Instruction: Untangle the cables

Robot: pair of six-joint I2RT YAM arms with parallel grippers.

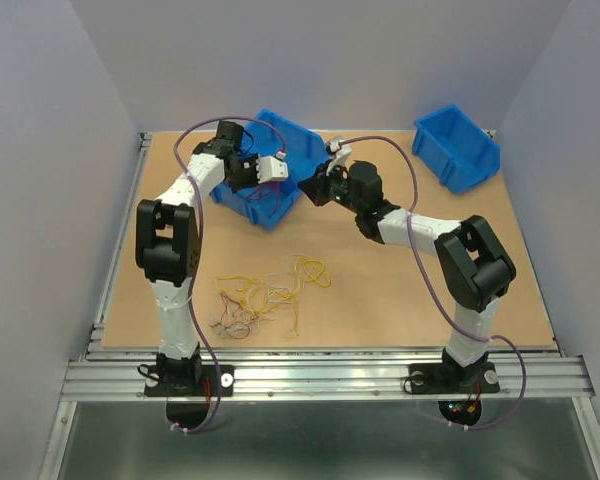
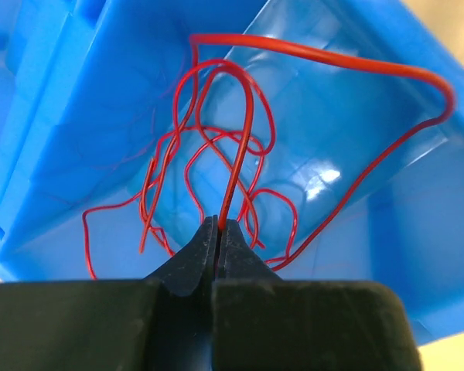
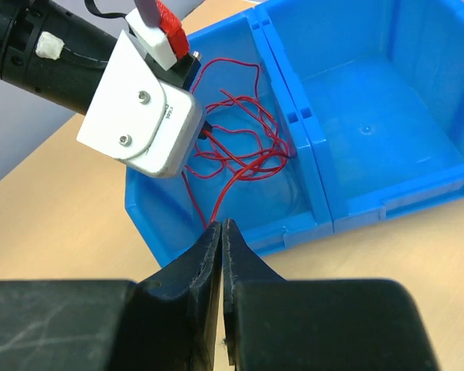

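Cables (image 1: 270, 292): thin, curly (red, yellow).

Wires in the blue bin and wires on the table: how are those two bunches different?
The bin wires are all red; the table wires mix yellow and red. One of the bin wires is pinched in the shut left gripper; the table wires lie loose, with no gripper near. Both are thin, curly tangles.

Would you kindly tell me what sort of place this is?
Probably a robotics lab test cell: plain panels enclose a wooden tabletop, two robot arms are bolted to an aluminium rail, and blue bins stand on the table.
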